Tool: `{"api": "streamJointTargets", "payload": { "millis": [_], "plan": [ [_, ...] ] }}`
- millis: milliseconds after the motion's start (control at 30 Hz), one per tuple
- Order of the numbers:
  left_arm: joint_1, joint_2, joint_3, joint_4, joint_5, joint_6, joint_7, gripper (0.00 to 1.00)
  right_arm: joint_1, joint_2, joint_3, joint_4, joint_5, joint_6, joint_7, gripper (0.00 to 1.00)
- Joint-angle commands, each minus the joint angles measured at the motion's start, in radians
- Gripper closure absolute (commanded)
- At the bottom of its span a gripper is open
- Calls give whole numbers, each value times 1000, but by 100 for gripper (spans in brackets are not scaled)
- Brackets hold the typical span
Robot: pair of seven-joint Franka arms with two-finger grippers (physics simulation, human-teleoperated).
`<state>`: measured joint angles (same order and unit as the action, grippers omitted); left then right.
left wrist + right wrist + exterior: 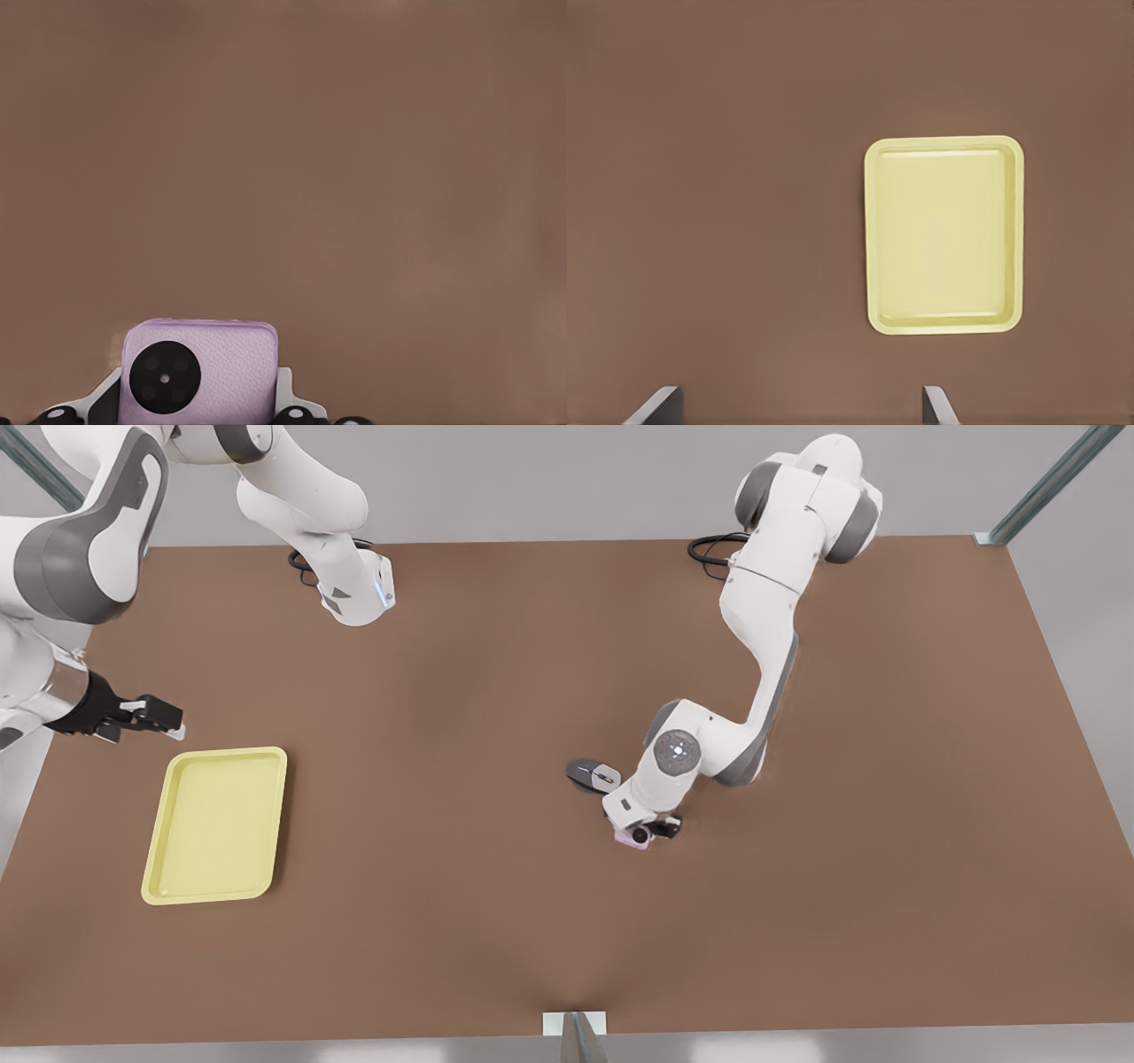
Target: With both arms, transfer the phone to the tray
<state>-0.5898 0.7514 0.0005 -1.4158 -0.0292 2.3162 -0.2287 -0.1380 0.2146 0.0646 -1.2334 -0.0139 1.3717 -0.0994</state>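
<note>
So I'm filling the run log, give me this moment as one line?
left end effector: around phone | right end effector: open, waiting by tray | phone: by mouse, not in tray

Phone (pixel 640 835) was mostly hidden under the left gripper (pixel 651 831) and wrist in the front view; just a pink sliver showed, too small to read any detail. In the left wrist view the phone (pixel 200 372) ran off the picture's edge, so its near part was cut; one black circle showed, and the fingers (pixel 108 396) flanking it were clipped to stubs. Mouse (pixel 594 775) was just beside the same arm. Right gripper (pixel 158 716): too small in the front view to judge the gap. In the right wrist view its fingers (pixel 654 407) were clipped to two grey tips standing wide apart. Arm on the front view's left was cut off by the frame.
</note>
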Motion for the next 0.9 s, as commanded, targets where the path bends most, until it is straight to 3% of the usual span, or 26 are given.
{"api": "streamJointTargets", "payload": {
  "millis": [0,167,300,400,500,567,600,733,800,867],
  "plan": [
    [-64,51,-1,97,-5,-115,-682,21,2,-1,0,0,-1,0,0,0],
    [-205,235,1,371,-5,-87,-775,21,3,3,1,0,2,0,0,0],
    [-278,298,6,388,45,52,-767,21,5,2,1,0,0,0,0,0],
    [-311,402,12,529,52,62,-794,21,8,2,1,0,2,0,0,0],
    [-320,442,21,552,52,104,-804,21,9,3,1,-1,2,1,1,0],
    [-321,467,21,566,95,127,-827,17,14,-6,7,0,9,-3,0,0],
    [-321,467,21,566,97,138,-827,0,15,-21,12,0,-1,-23,1,0],
    [-320,462,19,565,95,132,-824,0,2,2,1,-11,-11,-26,3,0],
    [-303,398,16,552,92,-17,-801,0,5,17,1,-14,-9,-26,6,0],
    [-177,275,4,551,-60,-369,-453,0,18,42,17,-27,6,-2,40,0]
  ]
}}
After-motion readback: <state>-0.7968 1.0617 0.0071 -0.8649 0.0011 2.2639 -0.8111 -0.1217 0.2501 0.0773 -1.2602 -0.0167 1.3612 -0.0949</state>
